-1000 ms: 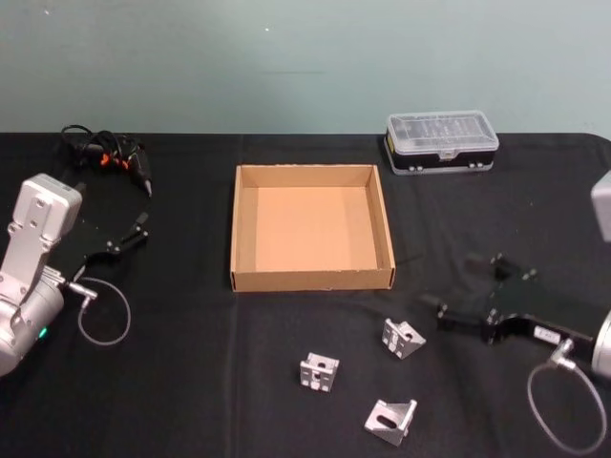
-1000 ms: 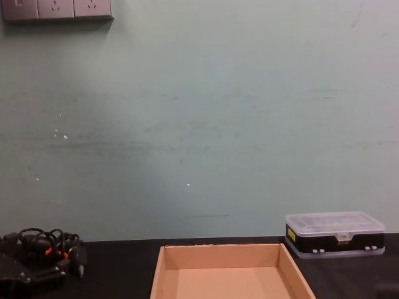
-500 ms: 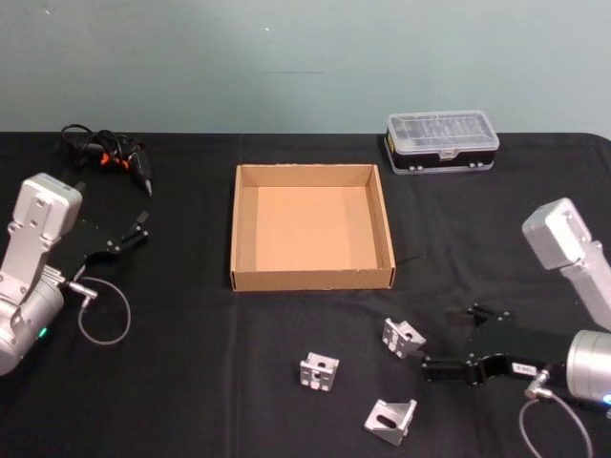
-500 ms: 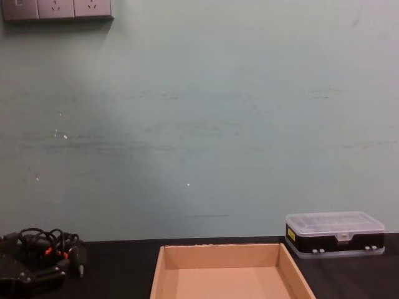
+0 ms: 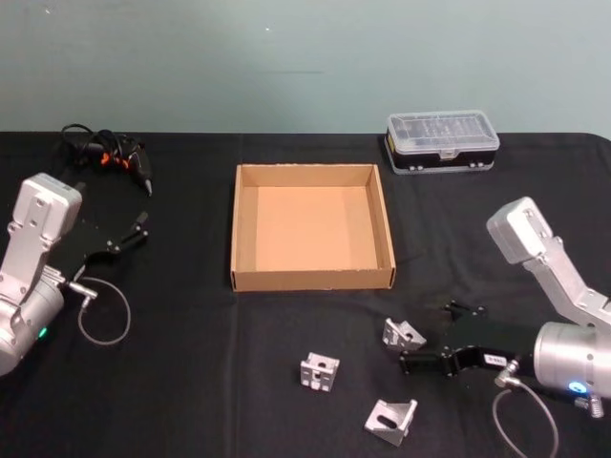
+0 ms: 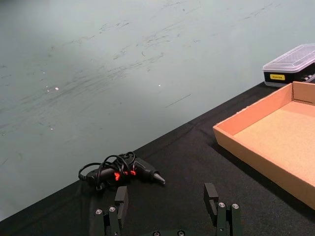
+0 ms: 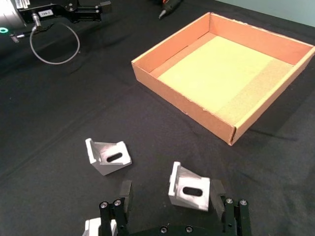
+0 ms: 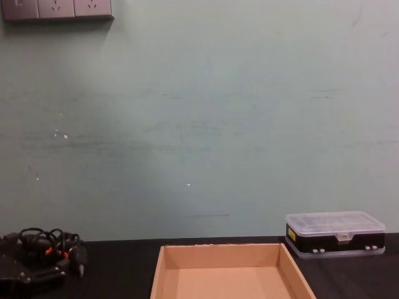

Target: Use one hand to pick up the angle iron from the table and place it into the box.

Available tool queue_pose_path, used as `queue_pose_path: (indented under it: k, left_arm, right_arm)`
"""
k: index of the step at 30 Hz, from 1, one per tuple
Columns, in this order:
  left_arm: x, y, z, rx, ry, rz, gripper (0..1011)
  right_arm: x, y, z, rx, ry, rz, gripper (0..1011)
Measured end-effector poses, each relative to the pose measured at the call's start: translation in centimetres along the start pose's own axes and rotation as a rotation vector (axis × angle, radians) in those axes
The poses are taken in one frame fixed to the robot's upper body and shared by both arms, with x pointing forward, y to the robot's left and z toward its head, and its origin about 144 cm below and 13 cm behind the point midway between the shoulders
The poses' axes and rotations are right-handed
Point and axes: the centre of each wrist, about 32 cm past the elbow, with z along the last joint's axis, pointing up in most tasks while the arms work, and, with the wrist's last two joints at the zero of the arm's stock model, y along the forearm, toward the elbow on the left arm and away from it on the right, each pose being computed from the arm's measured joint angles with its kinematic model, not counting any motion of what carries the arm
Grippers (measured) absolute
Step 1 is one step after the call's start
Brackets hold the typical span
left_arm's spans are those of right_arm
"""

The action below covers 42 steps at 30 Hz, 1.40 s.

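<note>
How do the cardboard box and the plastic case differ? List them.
The box is tan cardboard, open-topped and empty; the case is black with a shut clear lid. The box is wider; the case smaller. The box sits mid-table; the case lies beyond it, toward the robot's right. Both rest on the black table.

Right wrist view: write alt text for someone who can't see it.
The right gripper, open, straddles a silver angle iron lying on the black table. A second angle iron lies beside it, and the empty cardboard box sits beyond.
</note>
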Motion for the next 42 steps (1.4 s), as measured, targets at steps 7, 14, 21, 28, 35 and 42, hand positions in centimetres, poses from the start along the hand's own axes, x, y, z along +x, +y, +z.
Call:
queue_pose_path:
  k: [7,14,21,28,35,42]
  left_arm:
    - [0.0,0.0,0.0,0.000,0.000,0.000,1011]
    - [0.0,0.0,0.0,0.000,0.000,0.000,1012]
    - [0.0,0.0,0.0,0.000,0.000,0.000,1011]
    - [0.0,0.0,0.0,0.000,0.000,0.000,1011]
    - [0.0,0.0,0.0,0.000,0.000,0.000,1011]
    - [0.0,0.0,0.0,0.000,0.000,0.000,1011]
  right_arm:
    - [0.3,1.1,0.1,-0.006,-0.006,-0.002,1003]
    - [0.8,1.9,-0.1,-0.012,-0.005,-0.011,1003]
    - [0.9,2.4,-0.1,-0.010,-0.012,-0.006,1003]
    - [0.9,2.6,-0.2,-0.010,-0.015,0.009,927]
    - [0.8,2.6,-0.6,-0.013,-0.014,0.021,734]
    - [0.8,2.5,-0.9,-0.011,-0.013,0.024,490]
